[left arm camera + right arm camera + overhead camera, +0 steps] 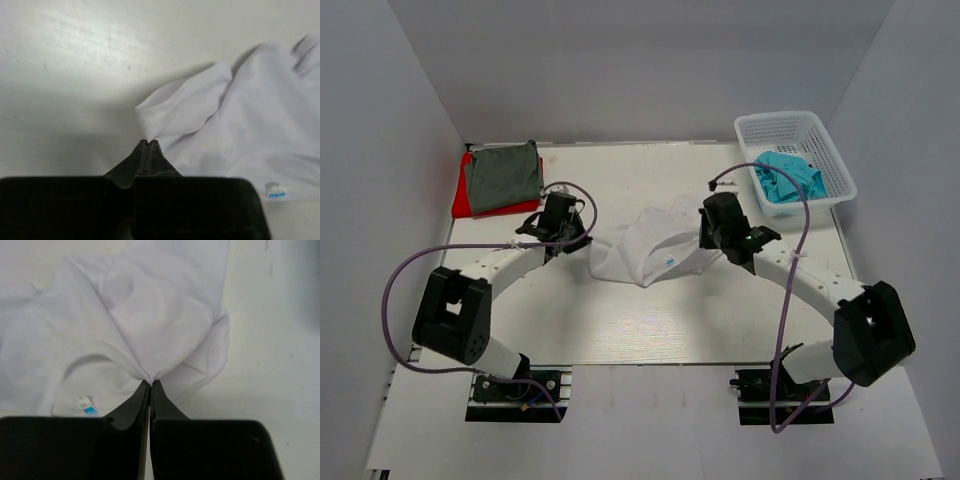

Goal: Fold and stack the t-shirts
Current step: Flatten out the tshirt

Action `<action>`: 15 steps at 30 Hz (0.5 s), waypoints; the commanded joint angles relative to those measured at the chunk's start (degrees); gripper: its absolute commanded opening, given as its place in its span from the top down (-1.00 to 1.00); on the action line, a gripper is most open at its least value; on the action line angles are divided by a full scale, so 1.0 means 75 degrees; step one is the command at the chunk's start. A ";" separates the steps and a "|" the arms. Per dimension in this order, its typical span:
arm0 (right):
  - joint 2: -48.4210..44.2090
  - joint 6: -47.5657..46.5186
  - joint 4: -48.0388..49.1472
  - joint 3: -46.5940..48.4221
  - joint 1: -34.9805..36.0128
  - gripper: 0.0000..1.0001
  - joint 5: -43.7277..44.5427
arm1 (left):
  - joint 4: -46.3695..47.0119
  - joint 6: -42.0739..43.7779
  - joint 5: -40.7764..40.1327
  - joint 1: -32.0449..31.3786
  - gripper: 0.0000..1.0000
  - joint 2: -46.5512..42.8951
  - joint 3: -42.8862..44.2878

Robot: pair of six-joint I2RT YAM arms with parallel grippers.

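The white t-shirt (645, 250) lies crumpled and creased in the middle of the table (650, 330), its small blue neck label (670, 261) showing on the near side. The left gripper (148, 145) is clenched on a corner of the shirt's left edge. The right gripper (150, 384) pinches a gathered fold at its right side.

Bright o/h light, soft shadows, wrist views blurry

The pale table (620, 320) carries a crumpled white shirt (645, 250) mid-table, a red shirt (461, 200) far left, a mesh basket (775, 122) far right.
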 commanded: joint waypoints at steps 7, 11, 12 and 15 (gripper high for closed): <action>0.0010 -0.0540 0.0391 0.1966 -0.0522 1.00 0.0848 | 0.0082 0.0157 -0.1409 0.0156 1.00 -0.0375 0.2096; 0.1424 -0.1454 0.0685 0.4193 -0.0885 1.00 0.0484 | -0.0807 0.0742 -0.1867 0.0227 1.00 0.0643 0.4660; 0.1698 -0.1527 0.0638 0.5312 -0.0990 1.00 0.0298 | -0.0901 0.0976 -0.1867 0.0296 1.00 0.0889 0.5930; 0.3023 -0.2077 0.0193 0.8656 -0.1248 1.00 -0.0483 | -0.2281 0.1504 -0.2065 0.0624 1.00 0.2259 0.9742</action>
